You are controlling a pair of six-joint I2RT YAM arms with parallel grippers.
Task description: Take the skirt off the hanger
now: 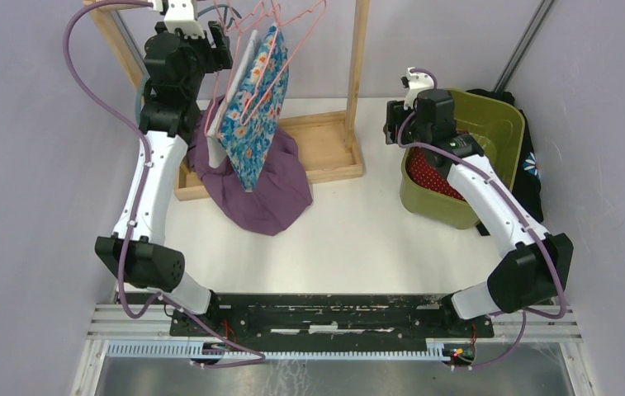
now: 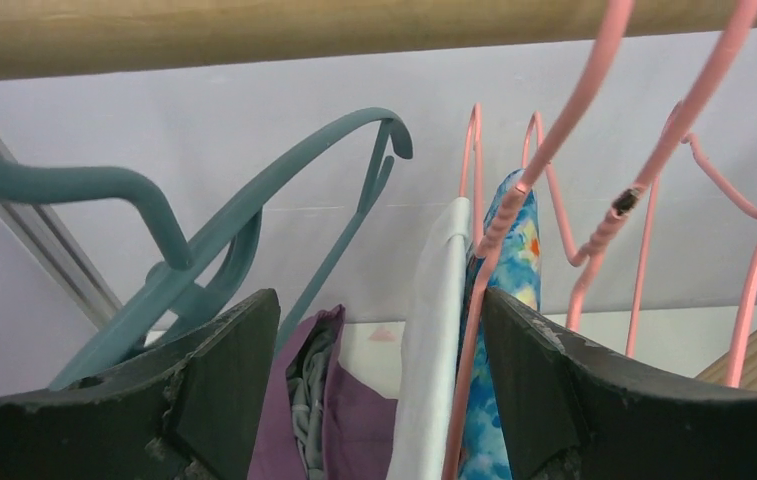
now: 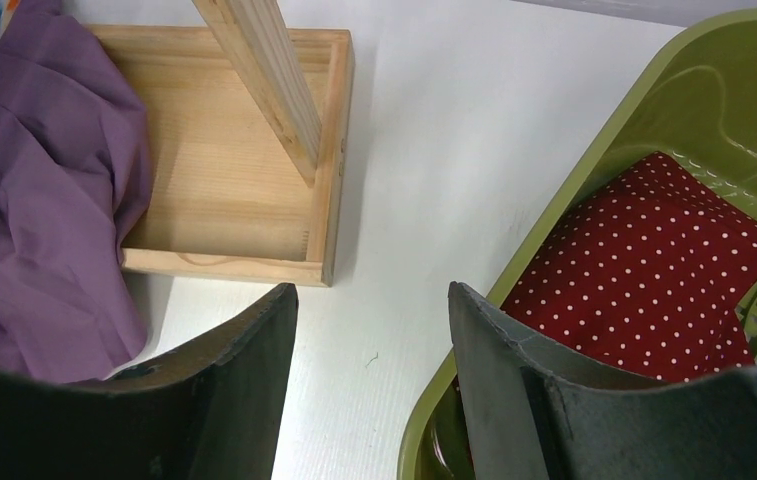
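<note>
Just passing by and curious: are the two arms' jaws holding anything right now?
Left gripper: jaws open, holding nothing.
Right gripper: jaws open, holding nothing, at the edge of the green bin.

You have an olive-green bin [image 1: 437, 205] at the right of the white bench [image 1: 358, 231], with a red polka-dot cloth [image 3: 654, 270] lying inside it. A dark garment [image 1: 533, 177] lies just behind the bin. The wooden rack base [image 3: 224, 170] sits near the bin but apart from it.
</note>
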